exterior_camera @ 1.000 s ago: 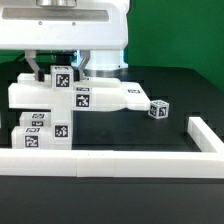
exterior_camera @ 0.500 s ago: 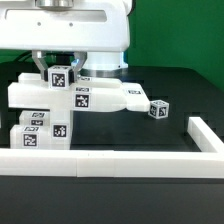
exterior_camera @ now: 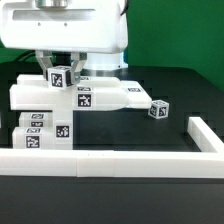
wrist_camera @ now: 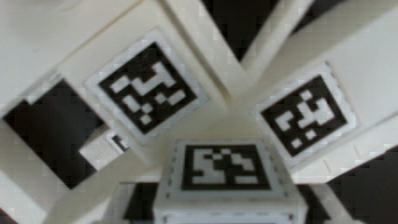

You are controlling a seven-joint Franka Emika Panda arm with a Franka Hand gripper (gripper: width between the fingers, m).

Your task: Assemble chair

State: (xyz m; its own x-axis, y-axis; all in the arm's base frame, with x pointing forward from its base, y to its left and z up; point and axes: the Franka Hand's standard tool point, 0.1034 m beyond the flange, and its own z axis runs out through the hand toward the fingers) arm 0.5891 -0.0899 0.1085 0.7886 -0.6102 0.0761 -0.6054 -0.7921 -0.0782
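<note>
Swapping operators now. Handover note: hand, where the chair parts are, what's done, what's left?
Hand: shut on a small tagged chair piece, directly over the chair assembly.
Assembly: slab and blocky parts joined, behind the border rail at the exterior view's left.
Loose tagged part: alone on the table at the exterior view's right, not yet fitted.
Left: seat the held piece, then add the loose part.

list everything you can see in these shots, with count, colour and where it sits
chair assembly: one cluster of joined tagged pieces, white, the exterior view's left, under the arm
small tagged block: one, white, alone on the table at the exterior view's right
border rail: one, white, along the near edge, turning back at the exterior view's right
table: one, black
back wall: green
gripper: one, shut on a tagged chair piece
robot arm: one, white
</note>
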